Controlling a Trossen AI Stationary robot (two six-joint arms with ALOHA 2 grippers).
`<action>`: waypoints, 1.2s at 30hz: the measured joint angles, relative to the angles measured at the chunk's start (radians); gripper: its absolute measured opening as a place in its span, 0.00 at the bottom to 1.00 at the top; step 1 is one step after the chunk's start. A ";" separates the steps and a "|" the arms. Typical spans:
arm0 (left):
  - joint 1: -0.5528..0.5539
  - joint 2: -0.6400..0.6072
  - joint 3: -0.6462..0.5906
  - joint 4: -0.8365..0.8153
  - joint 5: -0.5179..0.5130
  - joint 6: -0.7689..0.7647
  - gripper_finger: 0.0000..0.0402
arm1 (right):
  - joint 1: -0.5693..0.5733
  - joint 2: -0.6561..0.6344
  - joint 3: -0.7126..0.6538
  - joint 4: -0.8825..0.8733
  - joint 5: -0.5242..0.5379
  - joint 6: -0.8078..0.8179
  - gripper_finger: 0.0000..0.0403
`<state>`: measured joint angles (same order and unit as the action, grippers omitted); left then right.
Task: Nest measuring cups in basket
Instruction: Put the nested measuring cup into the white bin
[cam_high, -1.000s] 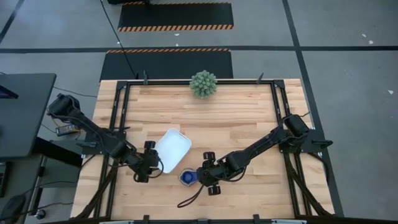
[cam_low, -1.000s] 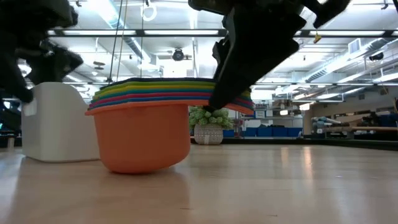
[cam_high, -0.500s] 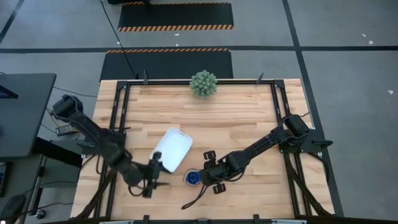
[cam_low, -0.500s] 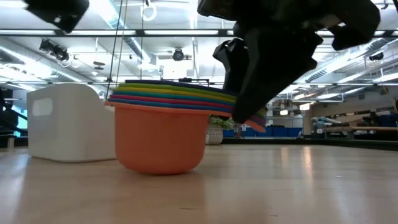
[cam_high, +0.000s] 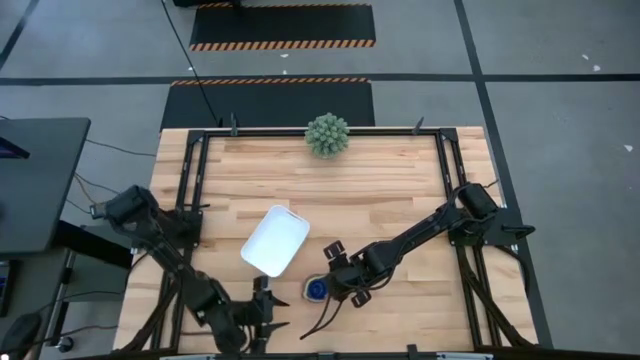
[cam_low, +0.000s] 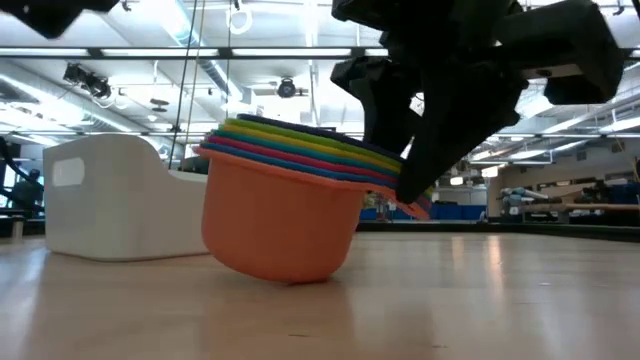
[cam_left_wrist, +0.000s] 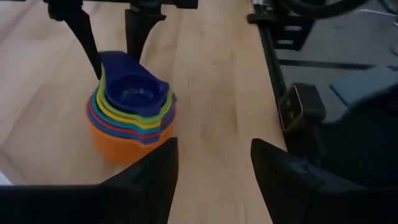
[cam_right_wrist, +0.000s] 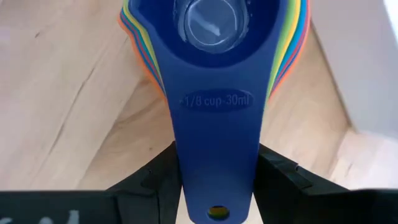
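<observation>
The measuring cups (cam_high: 316, 289) sit nested in one stack, orange at the bottom and dark blue on top, on the table just right of the white basket (cam_high: 275, 241). My right gripper (cam_high: 336, 285) is shut on the stack's handles. In the low view the stack (cam_low: 280, 225) tilts, handle side down, with the orange cup's rounded bottom (cam_low: 290, 278) on the table. My left gripper (cam_high: 262, 320) stands open near the table's near edge with nothing between its fingers (cam_left_wrist: 152, 180), and it faces the stack (cam_left_wrist: 130, 118). My right gripper pinches the stacked handles near their free end (cam_right_wrist: 217, 162), one finger (cam_right_wrist: 155, 180) on each long edge. It comes slanting down from the table's right and points along the handles toward the bowls. The stack tilts, its orange bottom on the table.
A spiky green ball plant (cam_high: 327, 134) stands at the table's far edge. A dark cable (cam_high: 310, 322) loops on the wood near the stack. Bare wood lies to the right and beyond the basket (cam_low: 100, 190).
My left gripper has swung away from the basket's near side toward the table's near edge, staying open. My right gripper has rolled at the wrist. The stack has tipped handle side down and shifted a little toward the table's right.
</observation>
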<state>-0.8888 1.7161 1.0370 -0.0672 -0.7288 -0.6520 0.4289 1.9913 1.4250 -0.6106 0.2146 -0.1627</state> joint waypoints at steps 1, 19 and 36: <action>-0.001 0.016 0.031 -0.035 -0.011 -0.029 0.52 | -0.005 -0.005 0.000 -0.002 0.000 -0.019 0.43; -0.011 0.167 0.169 -0.222 -0.095 -0.303 0.52 | -0.137 -0.054 0.000 -0.048 -0.167 -0.180 0.43; -0.007 0.176 0.171 -0.235 -0.083 -0.340 0.52 | -0.162 -0.054 0.000 0.001 -0.173 -0.215 0.62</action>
<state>-0.8956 1.8917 1.2078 -0.3018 -0.8116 -0.9923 0.2666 1.9377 1.4246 -0.6096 0.0412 -0.3775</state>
